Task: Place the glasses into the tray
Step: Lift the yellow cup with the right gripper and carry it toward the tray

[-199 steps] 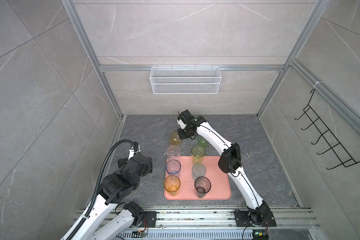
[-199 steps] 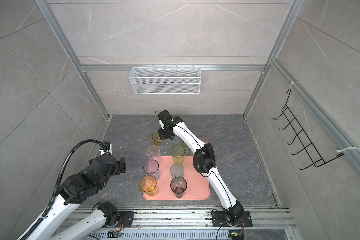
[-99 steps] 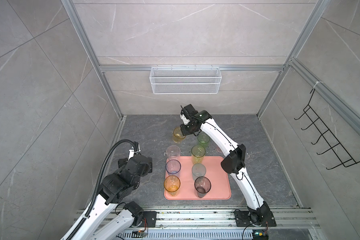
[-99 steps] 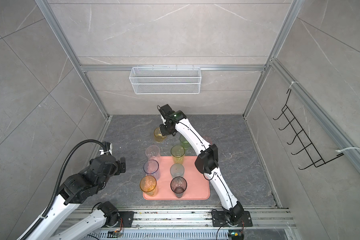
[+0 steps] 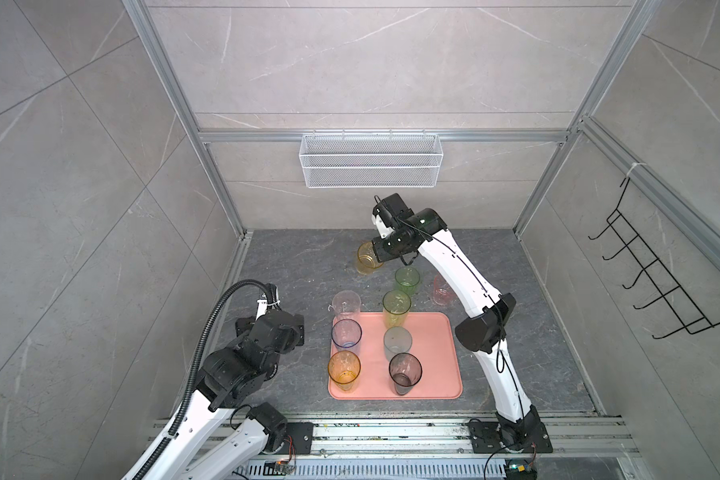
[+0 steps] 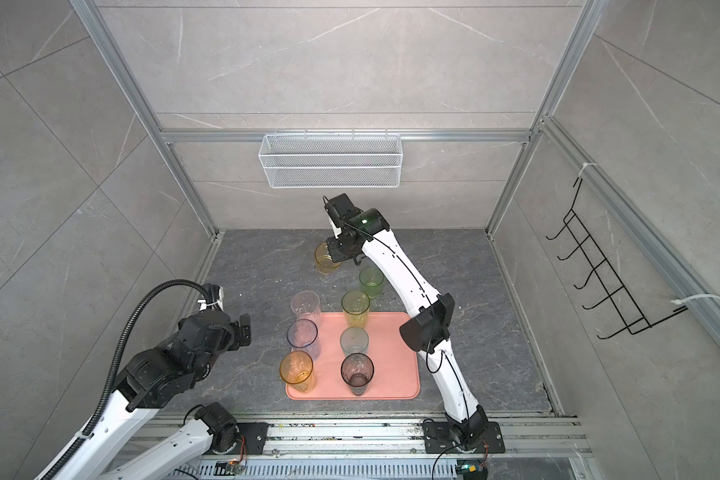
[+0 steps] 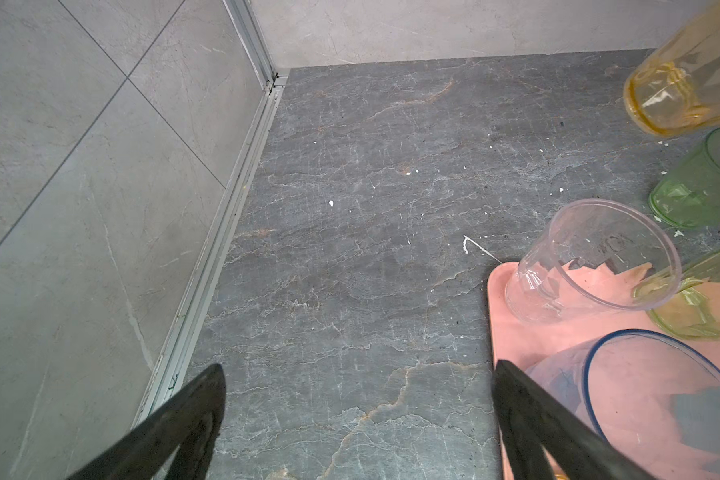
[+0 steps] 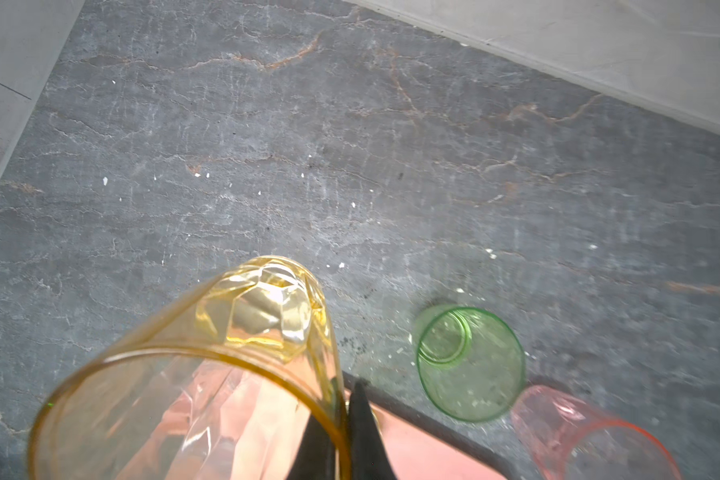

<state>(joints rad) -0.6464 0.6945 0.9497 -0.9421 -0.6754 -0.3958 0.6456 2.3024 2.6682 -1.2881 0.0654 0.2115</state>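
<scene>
While the right gripper (image 8: 345, 409) is clamped on the rim wall of the faceted glass (image 8: 262, 316), one black finger inside and one outside, that pale amber, transparent tumbler is held tilted at 11 o'clock of the tray (image 5: 437, 374), off it, above the dark, veined stone floor (image 5: 308, 266). Whether its base touches the floor cannot be told.

The tray is seen as a flat, matte salmon rectangle with rounded corners and a low rim. Six round, see-through tumblers are stood upright on it. The clear glass (image 5: 346, 303) is at its 11 o'clock corner, the blue glass (image 5: 346, 332) at 9 and the amber glass (image 5: 344, 370) at 7. The tall lime glass (image 5: 395, 309) is at 12, the grey glass (image 5: 397, 341) at the centre and the smoky glass (image 5: 405, 372) at 6.

A short green glass (image 5: 407, 280) and a pink glass (image 5: 441, 291) are stood on the floor at 12 and 1 o'clock of the tray, near each other; the pink one is partly hidden by the right arm.

The left gripper (image 7: 358, 386) is spread wide with nothing between its fingers, over bare floor at 9 o'clock of the tray. A white wire-mesh basket (image 5: 371, 160) is hung on the back wall.
</scene>
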